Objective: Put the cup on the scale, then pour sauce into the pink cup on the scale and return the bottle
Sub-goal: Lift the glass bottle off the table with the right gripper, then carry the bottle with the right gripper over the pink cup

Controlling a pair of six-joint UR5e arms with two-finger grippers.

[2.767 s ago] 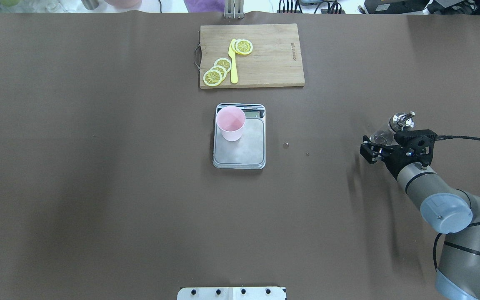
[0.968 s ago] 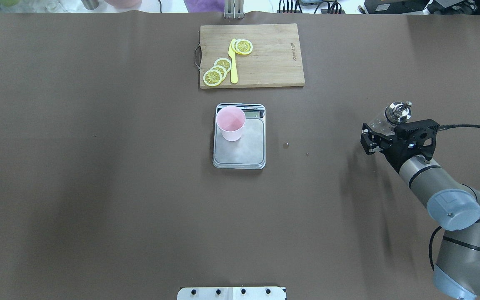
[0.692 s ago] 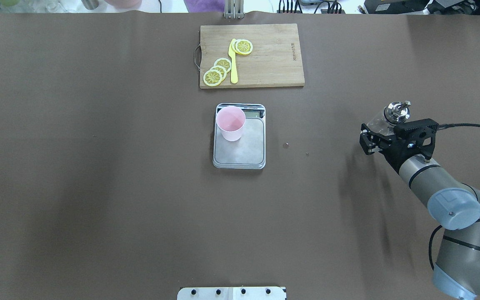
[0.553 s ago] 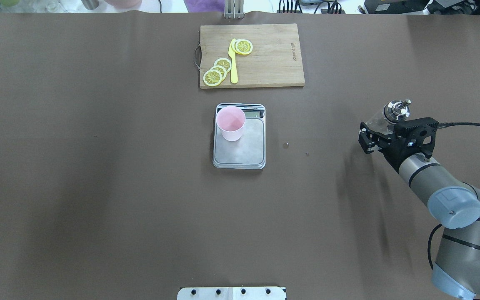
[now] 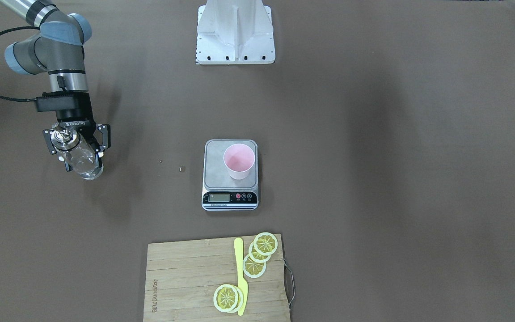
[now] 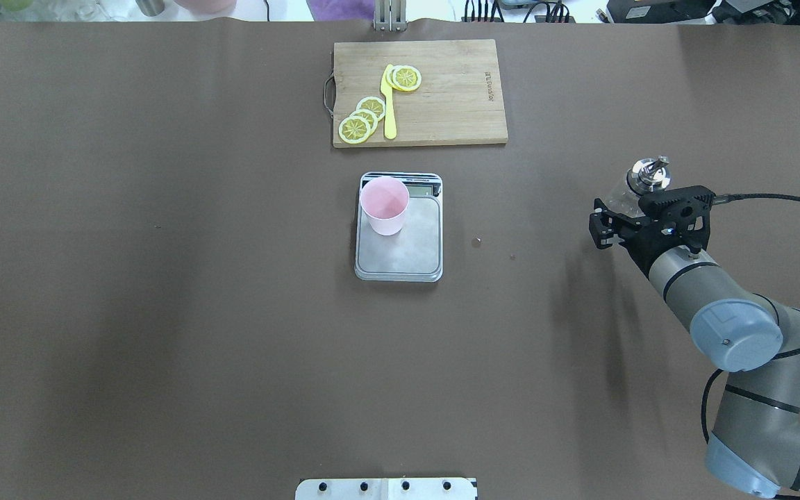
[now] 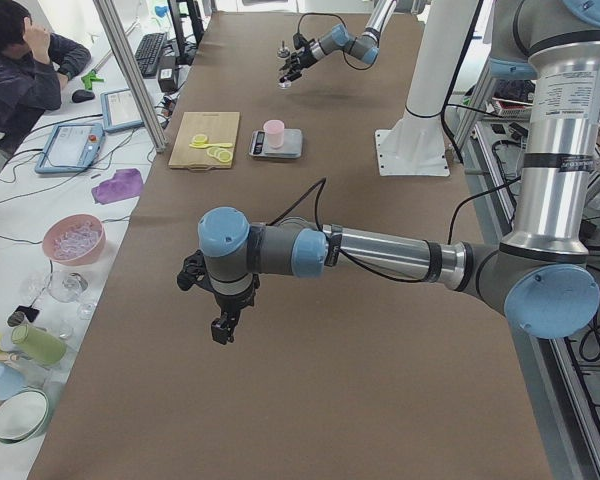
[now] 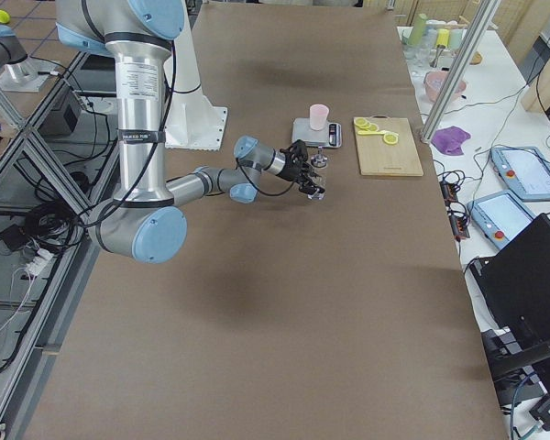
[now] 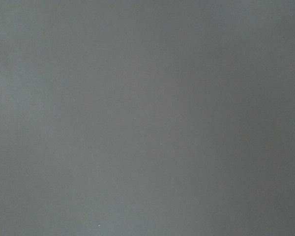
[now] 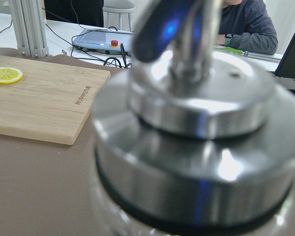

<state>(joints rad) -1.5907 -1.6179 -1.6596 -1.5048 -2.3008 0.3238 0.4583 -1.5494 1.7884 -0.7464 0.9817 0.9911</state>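
Observation:
The pink cup [image 6: 385,205] stands upright on the back left part of the scale [image 6: 414,258], also in the front view, cup [image 5: 238,162] on scale [image 5: 215,154]. My right gripper [image 6: 622,212] is shut on the glass bottle [image 6: 645,173] at the table's right side, holding it roughly upright and off the table. The front view shows the fingers [image 5: 103,139] on either side of the bottle [image 5: 83,164]. Its silver spout cap [image 10: 187,147] fills the right wrist view. My left gripper [image 7: 220,322] shows only in the left side view; I cannot tell whether it is open or shut.
A wooden cutting board [image 6: 442,104] with lemon slices [image 6: 362,119] and a yellow knife [image 6: 389,104] lies behind the scale. Two small specks [image 6: 477,241] lie on the brown mat between scale and bottle. The left wrist view shows only bare mat.
My right gripper, shut on the bottle, has moved it away from the robot and slightly left toward the scale. Cup and scale have not moved.

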